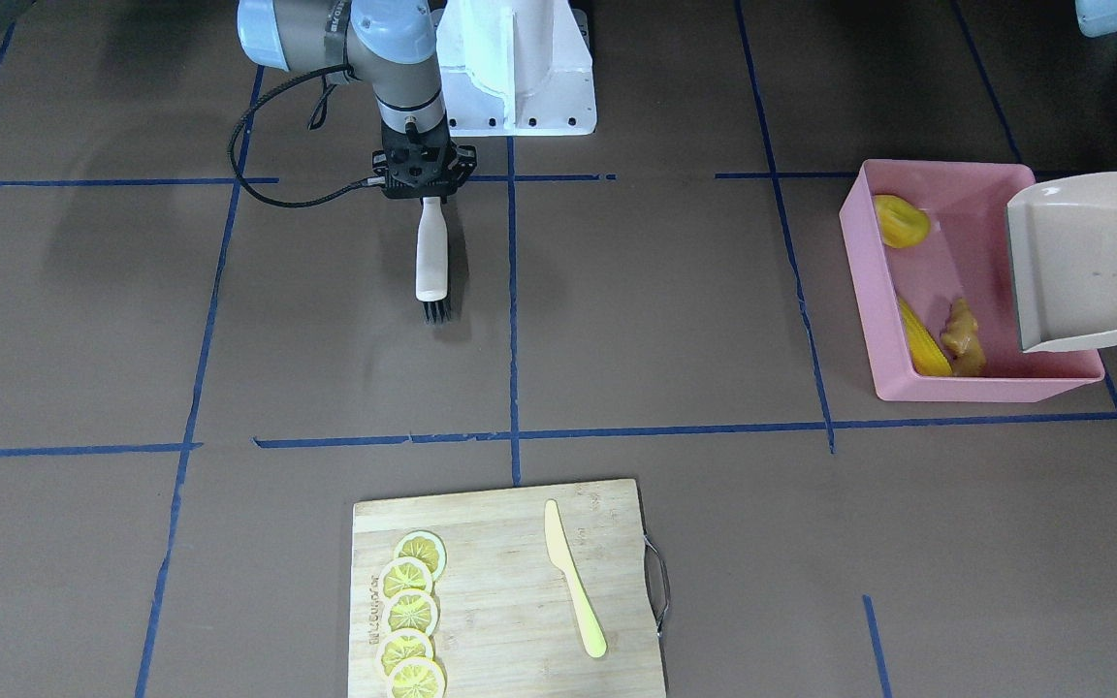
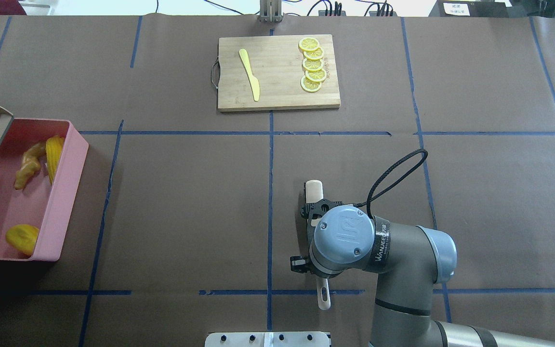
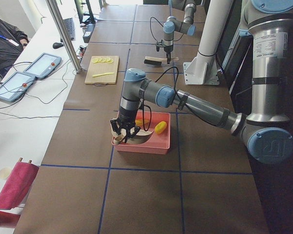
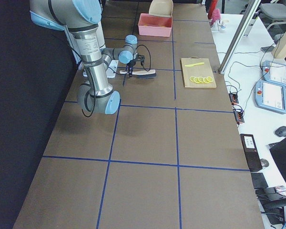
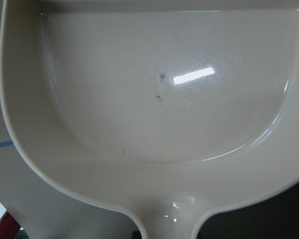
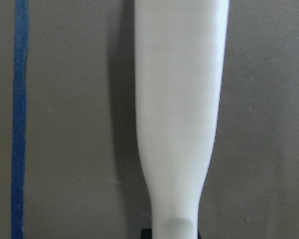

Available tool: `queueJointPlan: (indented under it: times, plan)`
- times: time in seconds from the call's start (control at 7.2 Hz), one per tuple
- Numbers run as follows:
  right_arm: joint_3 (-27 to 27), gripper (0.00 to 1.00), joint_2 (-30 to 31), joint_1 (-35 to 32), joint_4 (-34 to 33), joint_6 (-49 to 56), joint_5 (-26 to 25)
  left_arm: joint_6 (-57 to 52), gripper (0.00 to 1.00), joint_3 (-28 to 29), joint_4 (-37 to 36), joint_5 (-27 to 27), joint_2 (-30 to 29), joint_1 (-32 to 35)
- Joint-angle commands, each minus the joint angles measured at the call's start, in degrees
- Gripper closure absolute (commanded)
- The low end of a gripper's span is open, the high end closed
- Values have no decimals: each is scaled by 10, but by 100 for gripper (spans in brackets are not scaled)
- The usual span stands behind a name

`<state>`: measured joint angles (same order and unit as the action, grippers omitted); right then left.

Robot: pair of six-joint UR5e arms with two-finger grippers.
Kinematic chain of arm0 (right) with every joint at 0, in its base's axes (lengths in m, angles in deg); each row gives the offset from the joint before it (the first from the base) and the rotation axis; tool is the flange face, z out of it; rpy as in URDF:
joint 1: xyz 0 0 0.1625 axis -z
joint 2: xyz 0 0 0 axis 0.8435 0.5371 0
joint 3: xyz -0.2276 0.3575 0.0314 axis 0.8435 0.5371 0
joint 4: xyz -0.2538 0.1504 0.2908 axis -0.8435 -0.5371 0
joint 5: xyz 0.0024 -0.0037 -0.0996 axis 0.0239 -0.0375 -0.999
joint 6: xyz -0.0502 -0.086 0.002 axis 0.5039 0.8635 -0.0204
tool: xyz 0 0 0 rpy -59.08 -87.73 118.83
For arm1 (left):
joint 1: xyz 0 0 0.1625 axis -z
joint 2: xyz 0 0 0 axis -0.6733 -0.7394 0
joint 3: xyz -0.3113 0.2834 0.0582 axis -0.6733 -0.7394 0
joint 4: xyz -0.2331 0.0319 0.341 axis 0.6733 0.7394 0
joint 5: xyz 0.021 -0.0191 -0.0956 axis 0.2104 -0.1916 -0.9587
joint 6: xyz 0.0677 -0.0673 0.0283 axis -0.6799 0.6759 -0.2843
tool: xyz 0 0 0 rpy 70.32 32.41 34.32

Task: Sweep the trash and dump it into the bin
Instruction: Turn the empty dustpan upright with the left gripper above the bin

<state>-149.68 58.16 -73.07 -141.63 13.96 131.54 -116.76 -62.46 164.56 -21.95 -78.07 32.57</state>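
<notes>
The pink bin (image 1: 908,388) stands at the table's left end and holds the trash: the corn cob (image 1: 922,341), the tan ginger root (image 1: 963,337) and the rounded yellow lump (image 1: 900,221). The bin also shows in the overhead view (image 2: 68,193). My left gripper (image 3: 125,132) holds the beige dustpan (image 1: 1092,262) by its handle (image 5: 169,224), tilted over the bin, with the pan empty. My right gripper (image 1: 426,194) is shut on the white brush (image 1: 430,254), whose dark bristles (image 1: 436,310) are low over the table near the middle.
A wooden cutting board (image 1: 510,543) with several lemon slices (image 1: 410,613) and a pale yellow knife (image 1: 573,582) lies at the table's far side. Blue tape lines cross the brown table. The robot's white base (image 1: 520,68) stands behind the brush.
</notes>
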Motion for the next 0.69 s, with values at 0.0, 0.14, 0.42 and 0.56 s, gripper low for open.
queueJointPlan:
  times: [0.0,0.14,0.42,0.56]
  plan:
    - [0,100,0,1,0,-1,-3,8,100,2,-2,-78,-3,3]
    - [0,100,0,1,0,-1,-3,55,100,-3,-1,-122,-3,6]
    - [0,100,-1,2,0,-2,-5,114,100,-16,4,-165,-5,5]
    - [0,100,-2,3,0,-3,-12,169,100,-43,4,-166,-8,4]
